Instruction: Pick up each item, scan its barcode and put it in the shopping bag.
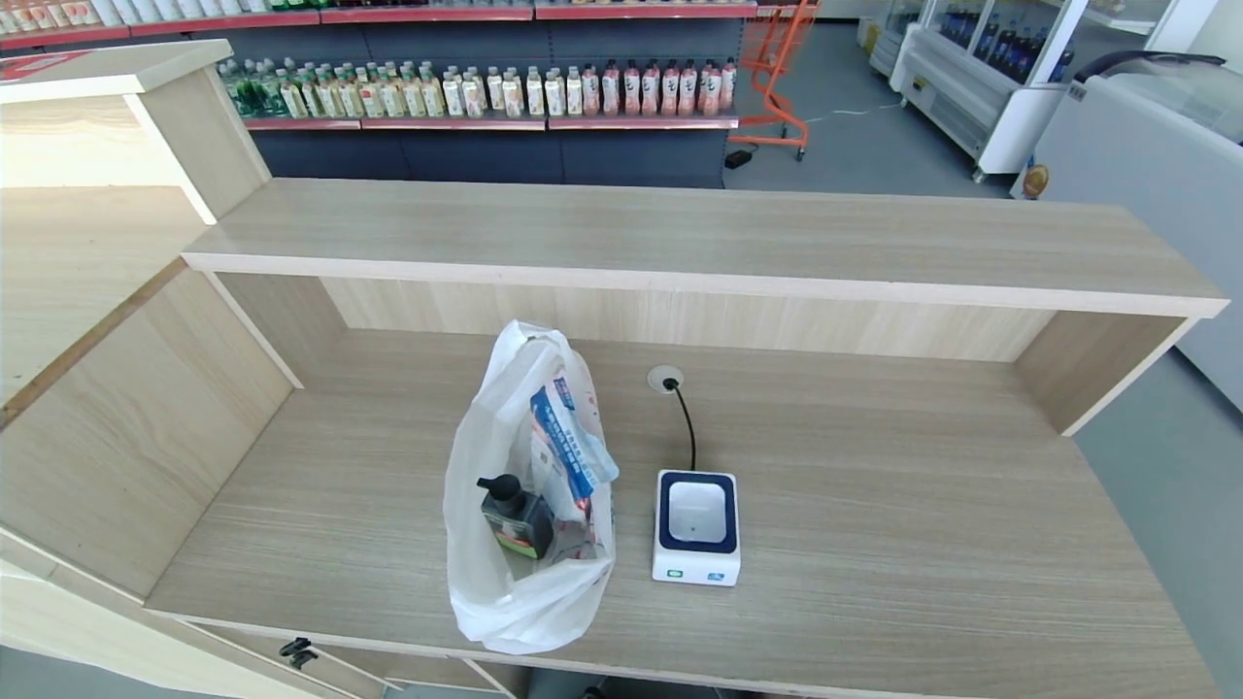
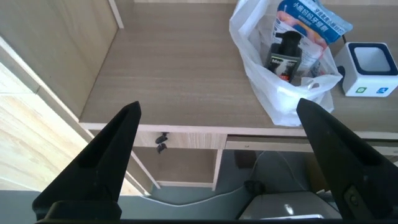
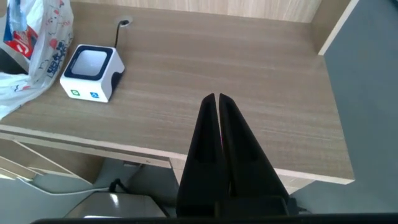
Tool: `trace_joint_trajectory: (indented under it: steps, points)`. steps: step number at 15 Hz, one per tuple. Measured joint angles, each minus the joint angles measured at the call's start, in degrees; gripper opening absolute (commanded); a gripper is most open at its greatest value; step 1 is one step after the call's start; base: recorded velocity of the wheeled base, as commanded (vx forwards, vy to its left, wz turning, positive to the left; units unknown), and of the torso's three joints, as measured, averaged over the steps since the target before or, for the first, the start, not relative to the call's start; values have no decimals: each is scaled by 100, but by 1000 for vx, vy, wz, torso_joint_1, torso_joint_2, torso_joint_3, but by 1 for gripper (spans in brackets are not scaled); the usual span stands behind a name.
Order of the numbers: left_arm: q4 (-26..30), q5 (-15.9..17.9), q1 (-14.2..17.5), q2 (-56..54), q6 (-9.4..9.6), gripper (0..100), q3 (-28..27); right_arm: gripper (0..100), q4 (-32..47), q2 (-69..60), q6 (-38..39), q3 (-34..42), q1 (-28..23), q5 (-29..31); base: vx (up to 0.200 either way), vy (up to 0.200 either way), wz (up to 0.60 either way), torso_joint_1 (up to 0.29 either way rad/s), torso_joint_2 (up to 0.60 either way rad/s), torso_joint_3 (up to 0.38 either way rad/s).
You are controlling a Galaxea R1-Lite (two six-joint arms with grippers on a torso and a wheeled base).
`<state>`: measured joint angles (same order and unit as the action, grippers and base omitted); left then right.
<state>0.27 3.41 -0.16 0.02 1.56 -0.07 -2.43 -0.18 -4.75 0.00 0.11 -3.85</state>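
Bag: bottle and packet being held in shopping bag.
Beside: scanner.
Jaws: left gripper parted; right gripper clenched, empty.

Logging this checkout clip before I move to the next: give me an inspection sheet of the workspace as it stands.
Surface: wooden counter, set below a raised ledge.
Job's things: shopping bag, white and open, with a black pump bottle and a blue-and-white packet inside; scanner beside it on the robot's right.
Clutter: nothing seen.
Hands: left hand open, empty, near the counter's front edge; right hand shut, empty, near the front edge.
Cables: black cable from the scanner to a grommet in the counter.
Surroundings: shelves of bottles, orange trolley, freezers.
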Motion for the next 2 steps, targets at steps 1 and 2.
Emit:
trace_joint_trajectory:
  steps: [1,2]
  points:
    - [0,0,2,0,0,100,0,0,-2,2,-2,0,0,-2,0,0,0,0,0,0]
    - [-2,2,11,0,0,100,0,0,0,2,-4,0,10,0,0,0,0,0,0,0]
